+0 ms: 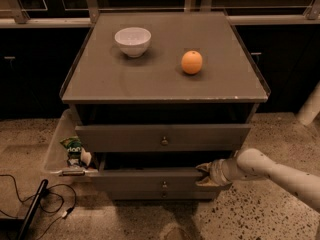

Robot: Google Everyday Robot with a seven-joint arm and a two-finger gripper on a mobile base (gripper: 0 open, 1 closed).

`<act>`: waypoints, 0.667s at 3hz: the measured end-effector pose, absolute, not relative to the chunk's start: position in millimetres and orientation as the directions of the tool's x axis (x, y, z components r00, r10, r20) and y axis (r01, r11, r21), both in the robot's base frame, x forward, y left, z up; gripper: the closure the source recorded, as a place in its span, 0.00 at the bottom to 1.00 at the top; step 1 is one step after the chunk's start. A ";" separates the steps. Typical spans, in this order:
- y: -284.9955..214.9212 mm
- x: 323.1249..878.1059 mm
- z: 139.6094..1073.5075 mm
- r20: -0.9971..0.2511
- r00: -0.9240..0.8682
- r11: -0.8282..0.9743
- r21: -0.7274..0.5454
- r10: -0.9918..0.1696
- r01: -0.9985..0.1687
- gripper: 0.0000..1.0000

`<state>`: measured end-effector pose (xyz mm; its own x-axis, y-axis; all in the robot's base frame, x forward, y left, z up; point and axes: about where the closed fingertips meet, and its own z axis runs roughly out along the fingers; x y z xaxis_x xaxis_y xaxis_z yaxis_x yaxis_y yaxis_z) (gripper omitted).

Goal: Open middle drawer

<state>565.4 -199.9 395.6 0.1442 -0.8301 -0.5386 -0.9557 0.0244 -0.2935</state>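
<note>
The grey cabinet [165, 79] has three drawer fronts stacked in the camera view. The middle drawer [145, 180] is the grey front of medium width with a small brass knob [164, 184], and it stands pulled out a little, with a dark gap above it. The wider top drawer [162, 136] also juts out slightly. The narrowest bottom front [162, 194] shows just beneath. My gripper [206, 174] is at the right end of the middle drawer's front, at its top edge, on the end of my white arm [280, 173], which comes in from the right.
A white bowl [132, 40] and an orange [192, 62] sit on the cabinet top. A clear plastic bin [56, 149] with snack bags [73, 147] stands against the cabinet's left side. A black cable [30, 184] and a black rod [31, 211] lie on the floor at left. A white post [311, 106] is at right.
</note>
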 end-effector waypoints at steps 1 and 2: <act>-201.5 563.4 394.0 -0.556 0.137 0.030 -0.282 -0.820 -0.959 0.58; -200.6 562.1 397.0 -0.558 0.137 0.030 -0.279 -0.818 -0.960 0.81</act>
<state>562.1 -200.6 397.0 0.1369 -0.8183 -0.5583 -0.9597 0.0302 -0.2795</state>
